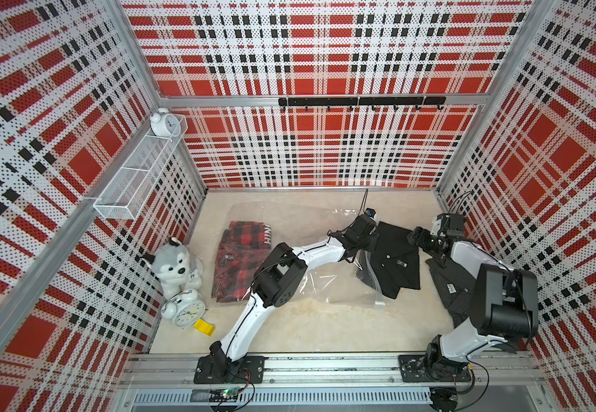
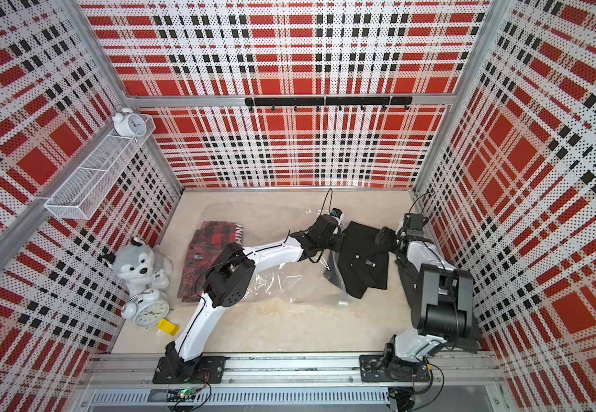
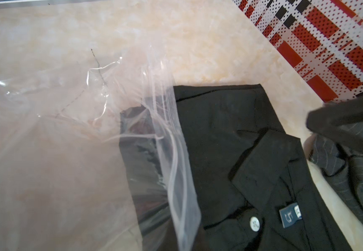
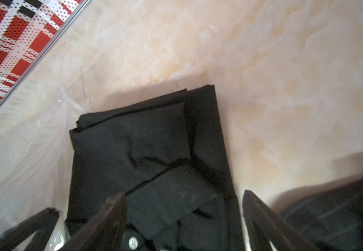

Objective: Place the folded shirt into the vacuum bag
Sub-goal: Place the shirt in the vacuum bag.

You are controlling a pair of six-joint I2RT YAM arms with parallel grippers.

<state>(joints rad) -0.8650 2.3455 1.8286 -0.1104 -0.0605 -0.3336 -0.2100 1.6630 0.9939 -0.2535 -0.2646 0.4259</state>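
The left gripper (image 1: 370, 238) is clamped shut on the upper lip of the vacuum bag (image 1: 319, 281), holding its mouth raised off the bench (image 1: 325, 331). The right gripper (image 4: 182, 193) has its jaws spread wide with nothing gripped, over the collar end of the folded shirt (image 1: 394, 260). Whether it touches the cloth I cannot tell.

Taking twelve o'clock as the back wall in both top views, the black shirt lies at about two o'clock on the bench, between the two grippers. Its nine-o'clock edge is tucked under the bag's zip strip (image 3: 176, 165), and the rest is outside the mouth. The bag stretches from there toward nine o'clock, where a red-and-black plaid garment (image 1: 241, 258) shows through the film. The white zip slider (image 1: 379, 303) sits at the mouth's six-o'clock corner. A dark pinstriped garment (image 1: 448, 285) lies at the shirt's three o'clock, partly under the right arm.
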